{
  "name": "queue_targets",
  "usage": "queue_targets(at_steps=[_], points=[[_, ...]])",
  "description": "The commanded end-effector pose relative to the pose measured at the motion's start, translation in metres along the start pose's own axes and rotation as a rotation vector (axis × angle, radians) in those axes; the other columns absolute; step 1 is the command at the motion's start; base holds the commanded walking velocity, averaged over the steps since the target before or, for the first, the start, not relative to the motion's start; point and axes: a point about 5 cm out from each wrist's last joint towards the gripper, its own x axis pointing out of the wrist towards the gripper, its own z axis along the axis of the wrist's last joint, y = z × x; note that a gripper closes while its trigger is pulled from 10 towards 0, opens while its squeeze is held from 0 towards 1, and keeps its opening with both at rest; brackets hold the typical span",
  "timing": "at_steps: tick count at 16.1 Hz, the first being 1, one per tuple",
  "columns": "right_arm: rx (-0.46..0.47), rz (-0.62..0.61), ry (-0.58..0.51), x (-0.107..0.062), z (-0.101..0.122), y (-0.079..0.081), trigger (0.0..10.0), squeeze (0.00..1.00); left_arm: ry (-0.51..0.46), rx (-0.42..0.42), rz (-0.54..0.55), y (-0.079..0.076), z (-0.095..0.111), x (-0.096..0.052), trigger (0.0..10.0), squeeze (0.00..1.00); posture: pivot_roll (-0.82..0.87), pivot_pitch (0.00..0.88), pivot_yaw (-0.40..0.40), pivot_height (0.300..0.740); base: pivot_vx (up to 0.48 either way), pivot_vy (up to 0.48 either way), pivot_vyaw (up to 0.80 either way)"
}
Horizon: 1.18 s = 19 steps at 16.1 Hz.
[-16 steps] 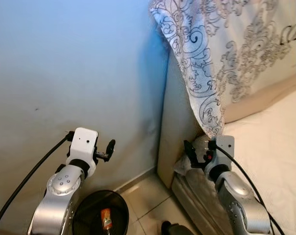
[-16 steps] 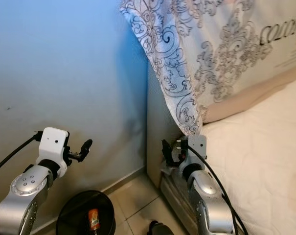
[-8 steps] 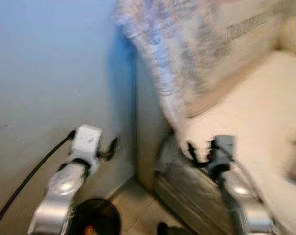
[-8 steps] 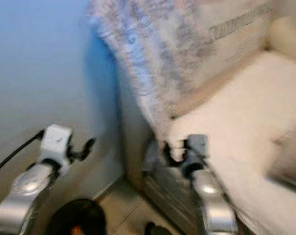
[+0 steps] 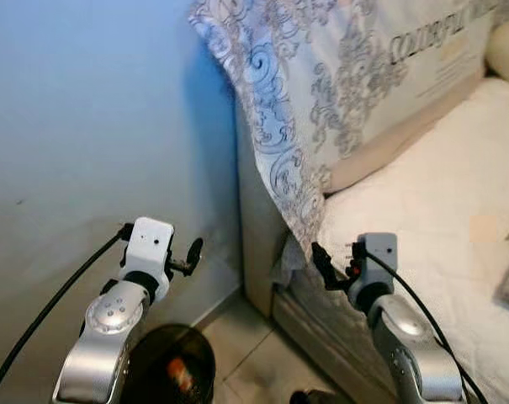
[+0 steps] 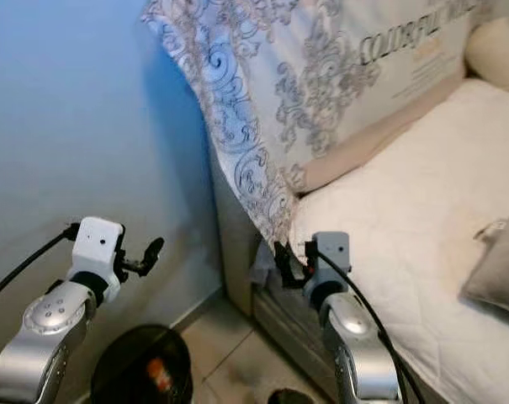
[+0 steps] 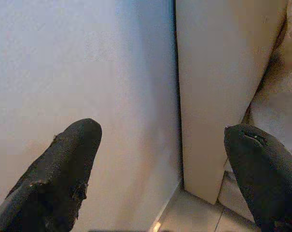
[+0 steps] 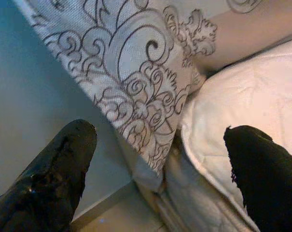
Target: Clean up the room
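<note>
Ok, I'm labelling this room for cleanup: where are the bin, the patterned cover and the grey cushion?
bin [image 6: 119, 370]: right eye view, its dark rim.
patterned cover [image 5: 321, 93]: left eye view, its swirl print.
grey cushion [image 6: 500, 273]: right eye view, its middle.

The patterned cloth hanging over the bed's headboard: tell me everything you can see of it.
The patterned cloth is whitish fabric printed with grey scrolls and flourishes, with dark lettering near its upper edge. It drapes over the beige headboard, slanting down along the blue wall to a pointed corner that hangs at the mattress edge. It lies loose and creased. That corner hangs just ahead of the right pincer, whose fingers stand open without touching it.
</note>
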Motion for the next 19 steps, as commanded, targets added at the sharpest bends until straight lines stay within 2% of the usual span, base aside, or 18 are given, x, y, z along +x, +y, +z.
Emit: queue_targets(at_steps=[1, 7, 12, 19], points=[[-0.008, -0.008, -0.004, 0.0005, 0.0008, -0.0003, 10.0, 0.0, -0.009, 0.015, -0.001, 0.0009, 0.0018, -0.0007, 10.0, 0.0, -0.04, 0.0, 0.039, 0.74, -0.244, 0.0, 0.0], [0.001, -0.019, 0.004, 0.0018, 0.0, -0.0015, 10.0, 0.0, -0.012, 0.033, -0.001, 0.0013, 0.0021, 0.0006, 10.0, 0.0, -0.04, 0.0, 0.04, 0.74, 0.0, 0.0, 0.0], [-0.003, -0.028, 0.006, 0.0029, 0.0014, -0.0027, 10.0, 0.0, -0.027, 0.027, -0.004, -0.0001, 0.0032, 0.0011, 10.0, 0.0, -0.04, 0.0, 0.034, 0.74, 0.0, 0.0, -0.8], [0.007, -0.034, -0.057, 0.0034, 0.009, -0.0025, 10.0, 0.0, -0.032, 0.038, -0.006, 0.0001, 0.004, 0.002, 10.0, 0.0, -0.04, 0.0, 0.034, 0.74, 0.0, -0.334, -0.79]])
